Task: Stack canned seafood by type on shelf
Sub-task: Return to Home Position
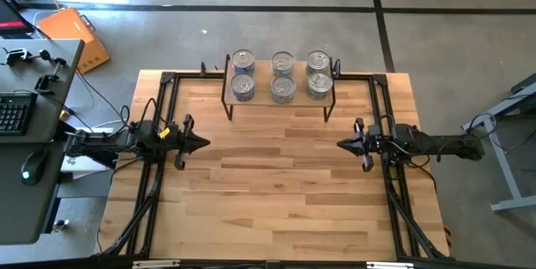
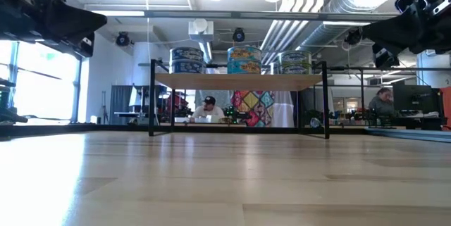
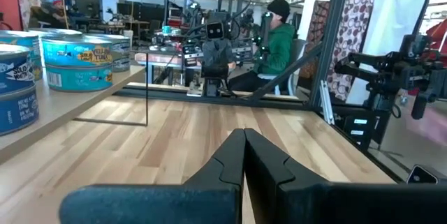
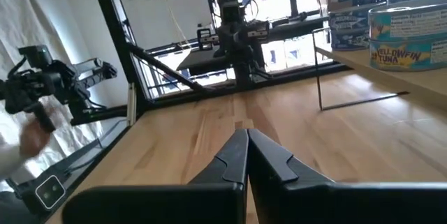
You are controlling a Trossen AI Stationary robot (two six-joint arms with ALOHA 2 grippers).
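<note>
**A:** Where is the canned seafood?

**B:** All on the small light-wood shelf [image 2: 239, 81] on thin black legs, at the far middle of the large wooden tabletop [image 1: 276, 193]; the flat round silver-lidded tins [image 1: 284, 90] show six lids from above, three across and two deep; from table height the left pile [image 2: 187, 60] reads blue-labelled, the middle pile [image 2: 244, 60] teal and yellow, the right pile [image 2: 294, 62] green; I see no tin on the tabletop itself.

**A:** And the arms?

**B:** The left gripper [image 1: 203, 143] hangs at the left side of the table and the right gripper [image 1: 342, 144] at the right; both are well apart from the shelf, tips pointing toward each other; each pair of dark fingers is pressed together with nothing between them.

**A:** How would a tin handle?

**B:** My judgement only: rigid metal, no give, dense for its size; the side wall looks smooth, so probably slippery under hard pads; best taken from above, across the full width, with the fingers low on the wall beneath the lid's rim; flat lids should seat one tin well on another, but a sideways nudge could slide a top tin off; the columns stand close together, so a finger has little room between them.
</note>
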